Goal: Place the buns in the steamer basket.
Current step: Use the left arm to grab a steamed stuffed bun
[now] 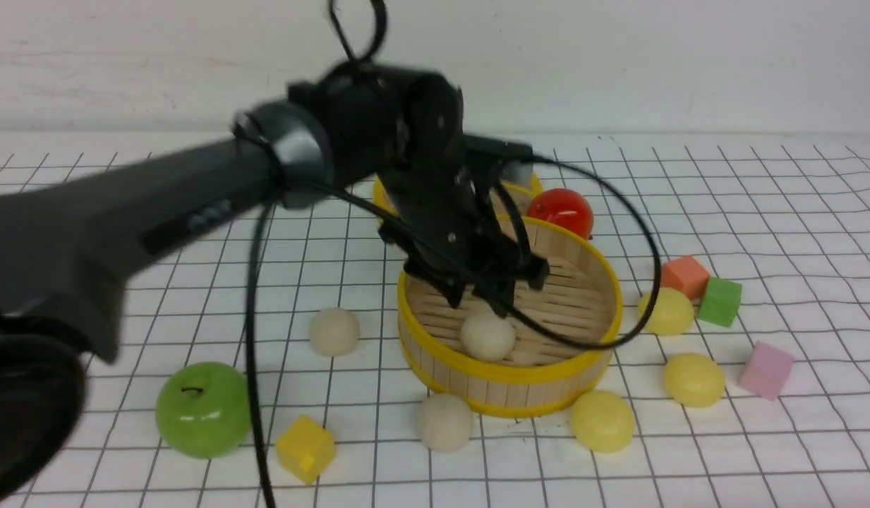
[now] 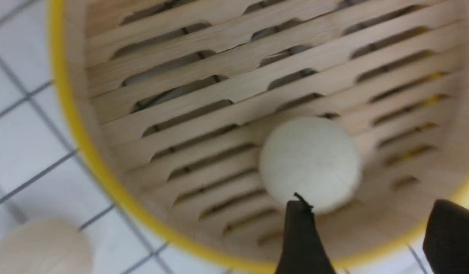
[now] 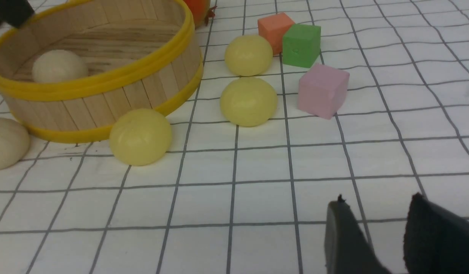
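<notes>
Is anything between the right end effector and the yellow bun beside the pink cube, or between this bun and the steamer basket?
Nothing visible before the right end effector: only bare cloth up to the yellow bun. The left end effector hangs over the open steamer basket.

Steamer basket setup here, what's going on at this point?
The left gripper hangs open just above the steamer basket, and one cream bun lies inside, beneath it. Two cream buns and three yellow buns lie on the table outside. The right gripper sits open and empty, low over the table.
</notes>
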Controlling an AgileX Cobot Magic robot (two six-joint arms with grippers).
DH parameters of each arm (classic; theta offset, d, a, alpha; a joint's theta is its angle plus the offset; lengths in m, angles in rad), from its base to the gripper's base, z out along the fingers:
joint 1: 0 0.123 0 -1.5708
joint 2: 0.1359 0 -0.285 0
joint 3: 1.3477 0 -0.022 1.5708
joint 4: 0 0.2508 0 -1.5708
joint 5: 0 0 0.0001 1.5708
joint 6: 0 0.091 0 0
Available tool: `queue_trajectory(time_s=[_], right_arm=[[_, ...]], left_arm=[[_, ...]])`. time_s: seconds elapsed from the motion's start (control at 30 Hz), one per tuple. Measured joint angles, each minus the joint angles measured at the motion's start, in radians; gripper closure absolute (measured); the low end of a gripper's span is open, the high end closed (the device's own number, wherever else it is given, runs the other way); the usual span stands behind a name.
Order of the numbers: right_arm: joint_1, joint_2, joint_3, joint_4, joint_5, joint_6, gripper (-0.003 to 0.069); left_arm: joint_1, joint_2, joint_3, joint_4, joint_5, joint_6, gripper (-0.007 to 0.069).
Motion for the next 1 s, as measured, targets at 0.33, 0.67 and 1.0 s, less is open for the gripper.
queue_trajectory(time_s=[0.33,0.67,1.0], right_arm=[[0.000,0.000,0.000,0.001,0.000,0.000,0.0420],[0.000,0.000,0.000,0.001,0.000,0.000,0.0420],[0.000,0.000,0.000,0.001,0.000,0.000,0.0420]], left_arm=[[0.205,-0.109,0.214,0.073,0.050,-0.049,0.0443],[0.218,-0.028,0.243,0.113,-0.097,-0.048,0.0410],[0.218,0.027,0.243,0.155,-0.165,-0.049,0.0357]])
